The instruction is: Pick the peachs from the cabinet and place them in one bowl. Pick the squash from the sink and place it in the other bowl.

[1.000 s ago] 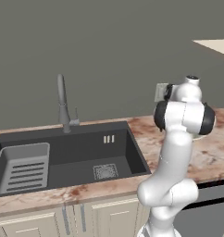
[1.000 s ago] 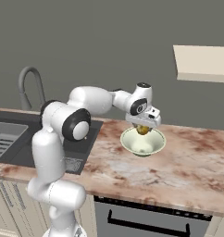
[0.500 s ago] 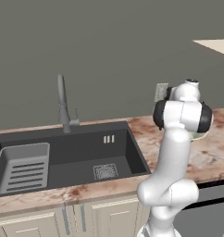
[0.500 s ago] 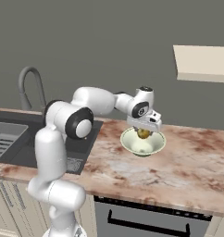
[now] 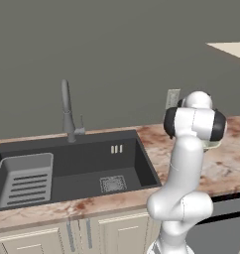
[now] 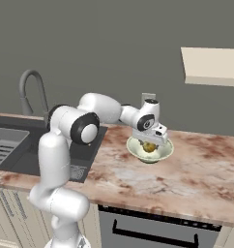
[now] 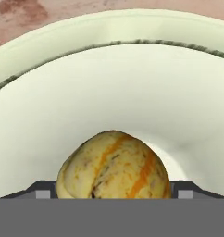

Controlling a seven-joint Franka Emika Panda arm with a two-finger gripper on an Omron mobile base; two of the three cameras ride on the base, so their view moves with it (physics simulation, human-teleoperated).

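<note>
The mottled yellow, orange-streaked squash (image 7: 114,166) sits in the pale cream round bowl (image 6: 136,150) on the pinkish marbled counter (image 6: 196,169); its long axis cannot be told. The gripper (image 6: 149,142) hangs over it, fingers (image 7: 40,190) closed on the squash. Dark grey sink (image 5: 87,171) well apart.

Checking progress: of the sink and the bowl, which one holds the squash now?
The bowl, on the counter beside the sink. The yellow, orange-streaked squash lies in it under the gripper; the sink holds a rack.
</note>
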